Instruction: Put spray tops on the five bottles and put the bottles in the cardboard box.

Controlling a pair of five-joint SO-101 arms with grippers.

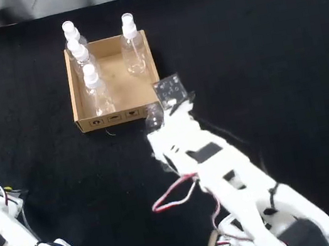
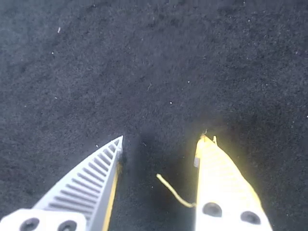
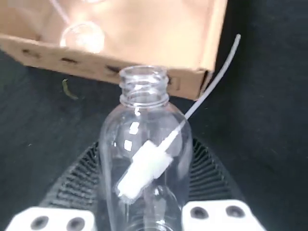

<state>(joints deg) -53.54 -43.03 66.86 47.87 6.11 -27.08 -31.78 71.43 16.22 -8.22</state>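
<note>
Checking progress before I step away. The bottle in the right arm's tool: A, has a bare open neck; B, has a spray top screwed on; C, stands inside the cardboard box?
A: in the right wrist view the bottle held in the right tool shows bare threads at its open neck, outside the cardboard box.

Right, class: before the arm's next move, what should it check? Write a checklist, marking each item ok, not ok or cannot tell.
1. Right gripper holds the bottle: ok.
2. Bottle neck open: ok.
3. Spray top fitted on that bottle: not ok; it lies against the bottle's side.
4. Left gripper free to help: ok; open, empty.
5. Room in the box: ok; bare floor beside the capped bottles.
</note>
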